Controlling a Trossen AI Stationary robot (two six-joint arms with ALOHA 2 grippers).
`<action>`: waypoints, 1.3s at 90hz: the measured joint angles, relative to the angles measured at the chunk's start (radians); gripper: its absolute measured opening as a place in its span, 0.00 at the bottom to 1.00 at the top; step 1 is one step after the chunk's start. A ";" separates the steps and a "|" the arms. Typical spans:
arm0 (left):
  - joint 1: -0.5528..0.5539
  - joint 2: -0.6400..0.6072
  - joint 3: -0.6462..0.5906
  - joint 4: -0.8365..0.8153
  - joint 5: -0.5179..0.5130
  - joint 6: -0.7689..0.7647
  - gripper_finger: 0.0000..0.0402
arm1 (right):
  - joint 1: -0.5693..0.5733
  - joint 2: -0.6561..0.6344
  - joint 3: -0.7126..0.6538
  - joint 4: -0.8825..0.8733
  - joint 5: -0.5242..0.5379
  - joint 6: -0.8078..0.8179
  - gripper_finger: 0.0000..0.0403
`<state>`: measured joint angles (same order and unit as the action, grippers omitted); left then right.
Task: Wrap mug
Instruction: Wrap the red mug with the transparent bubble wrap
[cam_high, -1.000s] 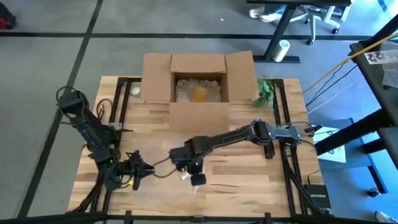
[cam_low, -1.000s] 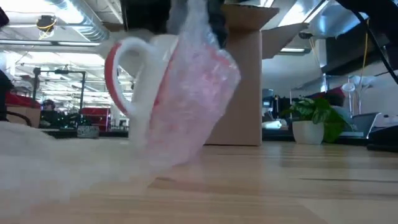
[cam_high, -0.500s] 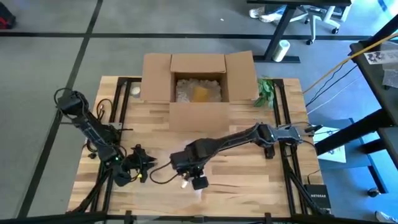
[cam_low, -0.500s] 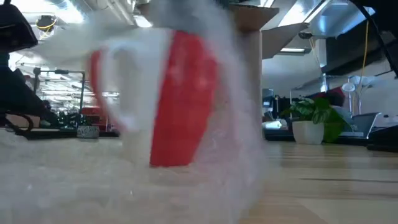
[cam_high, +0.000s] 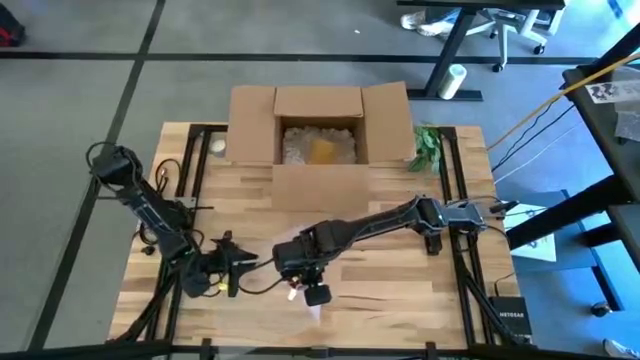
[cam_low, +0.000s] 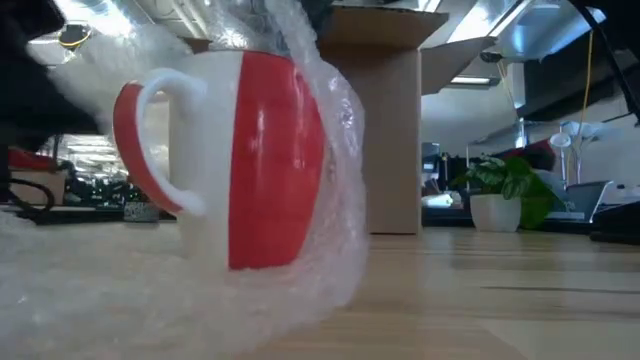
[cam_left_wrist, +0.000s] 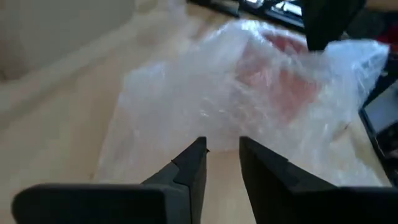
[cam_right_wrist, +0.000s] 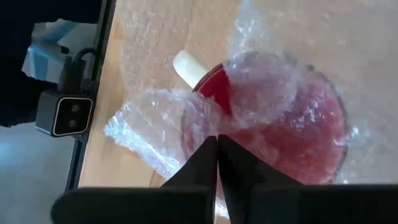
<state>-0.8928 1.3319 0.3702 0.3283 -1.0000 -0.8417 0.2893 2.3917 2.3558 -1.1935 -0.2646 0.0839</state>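
**Red-and-white mug sitting in bubble wrap at table's front edge**

High view: reaching from the left toward the table's front, left gripper pointing at the crinkled bubble wrap; stretching in from the right, right gripper hanging over the same spot. Open cardboard box standing at the back edge, small potted plant just beside its right flap.

Low view: standing upright on the wooden table, red-and-white mug with its handle turned toward the picture's left, bubble wrap draping over its far side and pooling around its base.

Left wrist view: left gripper holding its fingers slightly parted, gripping nothing, tips just short of the bubble wrap covering the mug.

Right wrist view: right gripper pinching its fingers together on a fold of bubble wrap directly above the mug.
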 joint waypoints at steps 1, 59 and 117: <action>0.006 0.000 0.000 0.010 0.005 0.012 0.19 | 0.000 0.000 0.000 0.002 0.000 0.001 0.00; 0.253 0.087 0.087 0.361 0.396 0.407 0.19 | 0.003 -0.015 -0.002 0.033 0.066 0.023 0.00; 0.217 0.199 0.182 0.364 0.454 0.387 0.19 | 0.014 -0.084 -0.020 0.181 0.380 0.026 0.00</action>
<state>-0.6759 1.5306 0.5526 0.6926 -0.5460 -0.4549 0.3031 2.3081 2.3360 -1.0122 0.1153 0.1096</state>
